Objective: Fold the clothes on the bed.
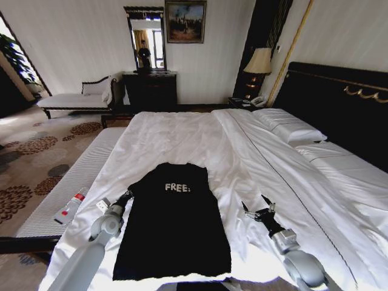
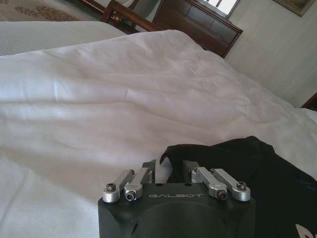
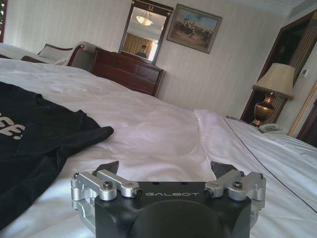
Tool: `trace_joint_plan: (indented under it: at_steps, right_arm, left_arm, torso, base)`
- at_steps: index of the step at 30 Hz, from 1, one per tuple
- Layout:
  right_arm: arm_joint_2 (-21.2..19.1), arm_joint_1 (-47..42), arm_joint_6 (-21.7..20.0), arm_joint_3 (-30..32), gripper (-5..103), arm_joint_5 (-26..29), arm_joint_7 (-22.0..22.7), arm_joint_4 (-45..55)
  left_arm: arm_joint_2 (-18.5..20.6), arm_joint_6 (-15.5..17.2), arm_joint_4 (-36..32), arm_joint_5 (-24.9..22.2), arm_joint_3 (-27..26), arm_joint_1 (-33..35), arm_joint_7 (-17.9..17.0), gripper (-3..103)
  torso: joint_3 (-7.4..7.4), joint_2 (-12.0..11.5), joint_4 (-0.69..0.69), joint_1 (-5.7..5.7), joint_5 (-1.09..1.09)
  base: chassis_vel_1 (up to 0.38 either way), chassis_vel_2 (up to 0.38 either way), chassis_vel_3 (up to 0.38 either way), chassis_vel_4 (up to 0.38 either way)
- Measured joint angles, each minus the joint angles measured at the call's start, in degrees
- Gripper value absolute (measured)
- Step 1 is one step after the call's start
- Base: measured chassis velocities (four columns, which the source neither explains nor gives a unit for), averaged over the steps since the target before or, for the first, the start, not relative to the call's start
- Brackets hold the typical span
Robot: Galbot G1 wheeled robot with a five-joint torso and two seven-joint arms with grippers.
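The clothes [image 1: 173, 227], a black T-shirt with white "FREE!" lettering, lie flat on the near part of the bed [image 1: 200, 136]. My left gripper [image 1: 125, 197] sits low at the shirt's left shoulder edge. In the left wrist view its fingers [image 2: 148, 166] are partly open, at a raised corner of the black cloth [image 2: 168, 151]. My right gripper [image 1: 257, 209] rests on the white sheet to the right of the shirt, apart from it. Its fingers [image 3: 110, 167] are spread wide with nothing between them, and the shirt's sleeve [image 3: 94, 131] lies off to one side.
Pillows [image 1: 288, 124] and a black headboard [image 1: 339, 103] line the bed's right side. A striped bench [image 1: 66, 182] with a small red-and-white item [image 1: 70, 207] runs along the left. A dark dresser [image 1: 150, 90], a chaise [image 1: 76, 97] and a lamp [image 1: 259, 63] stand at the far wall.
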Motion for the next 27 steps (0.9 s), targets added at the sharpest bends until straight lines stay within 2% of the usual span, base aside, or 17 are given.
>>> trace_joint_plan:
  at_steps: [2, 3, 4, 6, 7, 9, 10, 13, 15, 18, 19, 20, 22, 24, 26, 27]
  right_arm:
    - [0.06, 0.01, 0.00, -0.04, 100, -0.05, 0.00, -0.01]
    - [0.20, 0.02, 0.00, -0.16, 100, -0.18, 0.00, -0.05]
    - [0.34, 0.00, 0.00, -0.29, 100, -0.31, 0.00, -0.07]
    - [0.46, -0.04, 0.00, -0.41, 100, -0.46, 0.00, -0.12]
    - [0.46, -0.04, 0.00, -0.41, 100, -0.46, 0.00, -0.12]
    - [0.51, -0.03, 0.00, -0.51, 100, -0.55, 0.00, -0.20]
    - [0.51, -0.03, 0.00, -0.51, 100, -0.55, 0.00, -0.20]
    - [0.52, 0.01, 0.00, -0.52, 100, -0.54, 0.01, -0.18]
    - [0.55, -0.03, 0.00, -0.49, 100, -0.53, 0.01, -0.12]
    - [0.80, -0.62, -0.03, -0.38, 100, -0.39, 0.02, 0.38]
    - [0.84, -0.66, -0.03, -0.37, 100, -0.43, 0.02, 0.39]
    - [0.91, -0.72, -0.03, -0.33, 100, -0.51, 0.02, 0.38]
    - [0.92, -0.76, -0.07, -0.32, 100, -0.39, 0.02, 0.41]
    - [0.91, -0.92, -0.41, -0.35, 100, 0.39, 0.06, 0.71]
    - [0.88, -0.94, -0.50, -0.37, 100, 0.54, 0.08, 0.83]
    - [0.75, -0.93, -0.72, -0.43, 100, 0.69, 0.11, 1.05]
  left_arm:
    - [0.02, 0.00, 0.32, -0.01, -0.22, 0.08, 0.11, 32]
    - [0.14, -0.01, 0.99, -0.10, -0.76, 0.23, 0.34, 43]
    - [0.27, -0.03, 1.40, -0.23, -1.16, 0.37, 0.48, 43]
    - [0.44, -0.07, 1.70, -0.27, -1.46, 0.62, 0.71, 54]
    - [0.44, -0.07, 1.70, -0.27, -1.46, 0.62, 0.71, 54]
    - [0.56, -0.13, 1.81, -0.28, -1.57, 0.81, 0.97, 65]
    - [0.56, -0.13, 1.81, -0.28, -1.57, 0.81, 0.97, 65]
    - [0.38, -0.15, 1.97, -0.20, -1.01, 0.31, 1.51, 81]
    - [0.33, -0.15, 1.97, -0.13, -0.84, 0.19, 1.73, 81]
    - [-0.15, -0.14, 1.67, -0.01, -0.05, -0.65, 2.57, 94]
    - [-0.22, -0.13, 1.64, 0.00, 0.01, -0.75, 2.60, 94]
    - [-0.35, -0.10, 1.61, 0.00, 0.17, -1.02, 2.80, 84]
    - [-0.39, -0.09, 1.62, 0.13, 0.23, -1.14, 3.17, 84]
    - [-0.42, -0.15, 1.78, 0.55, 0.24, -1.29, 3.83, 74]
    - [-0.44, -0.17, 1.86, 0.62, 0.24, -1.33, 3.97, 74]
    - [-0.50, -0.20, 2.31, 0.64, 0.17, -1.55, 4.19, 63]
  torso:
    - [0.00, 0.00, 0.00, 0.00, 0.00]
    - [0.00, 0.00, 0.00, 0.00, 0.00]
    - [0.00, 0.00, 0.00, 0.00, 0.01]
    - [0.00, 0.00, 0.00, 0.00, 0.00]
    - [0.00, 0.00, 0.00, 0.00, 0.00]
    - [0.00, 0.00, 0.00, 0.00, 0.01]
    - [0.00, 0.00, 0.00, 0.00, 0.01]
    - [0.00, 0.00, 0.00, 0.00, 0.01]
    - [0.00, 0.00, 0.00, 0.00, 0.00]
    - [0.00, 0.00, -0.01, 0.00, 0.00]
    - [0.00, 0.00, -0.01, 0.00, 0.00]
    - [0.00, 0.00, -0.01, 0.00, 0.00]
    - [0.00, 0.00, -0.01, 0.00, 0.00]
    - [0.00, 0.00, -0.01, 0.00, 0.01]
    - [0.00, 0.00, -0.01, 0.00, 0.01]
    - [0.00, 0.00, 0.00, 0.00, 0.00]
  base:
    - [0.000, 0.000, 0.000, 0.000]
    - [0.000, 0.000, 0.000, 0.000]
    - [0.000, 0.000, 0.000, 0.000]
    - [0.000, 0.000, 0.000, 0.000]
    - [0.000, 0.000, 0.000, 0.000]
    - [0.000, 0.000, 0.000, 0.000]
    - [0.000, 0.000, 0.000, 0.000]
    - [0.000, 0.000, 0.000, 0.000]
    - [0.000, 0.000, 0.000, 0.000]
    - [0.000, 0.000, 0.000, 0.000]
    - [0.000, 0.000, 0.000, 0.000]
    - [0.000, 0.000, 0.000, 0.000]
    - [0.000, 0.000, 0.000, 0.000]
    - [0.000, 0.000, 0.000, 0.000]
    - [0.000, 0.000, 0.000, 0.000]
    - [0.000, 0.000, 0.000, 0.000]
